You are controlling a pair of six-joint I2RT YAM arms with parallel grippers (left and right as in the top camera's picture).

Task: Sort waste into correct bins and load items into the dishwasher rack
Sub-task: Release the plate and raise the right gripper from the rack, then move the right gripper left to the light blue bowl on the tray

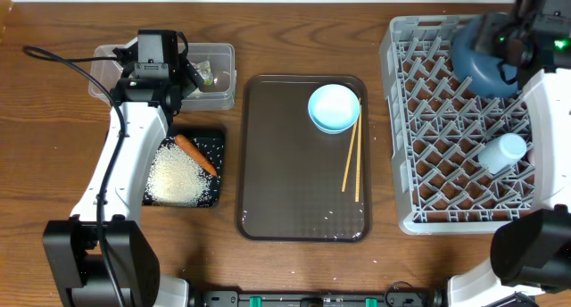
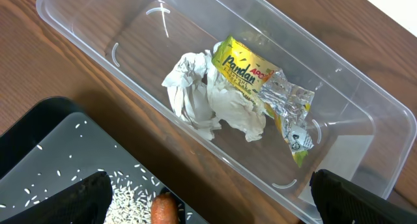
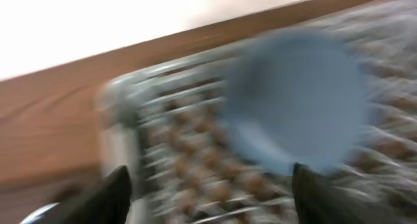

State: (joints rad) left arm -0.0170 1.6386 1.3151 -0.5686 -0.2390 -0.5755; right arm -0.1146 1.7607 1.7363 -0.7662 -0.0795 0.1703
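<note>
The left fingers (image 2: 71,201) hung spread wide and empty over the clear tub (image 2: 91,48) at the surface's (image 1: 294,30) far left, where the yellow-green wrapper (image 2: 257,74) lay touching a crumpled tissue (image 2: 208,100). In the black tray (image 1: 212,198) just nearer, the carrot (image 1: 196,153) lay diagonally beside the rice (image 1: 178,178). On the serving tray (image 1: 285,200), the chopsticks (image 1: 354,164) ran far to near along its right edge, far tips by the light-blue bowl (image 1: 333,108). The right fingers (image 3: 117,191), blurred, stood apart, gripping nothing, above the dark-blue bowl (image 1: 482,53) at the rack's (image 1: 401,120) far edge; a white cup (image 1: 501,153) lay tilted among the pegs.
</note>
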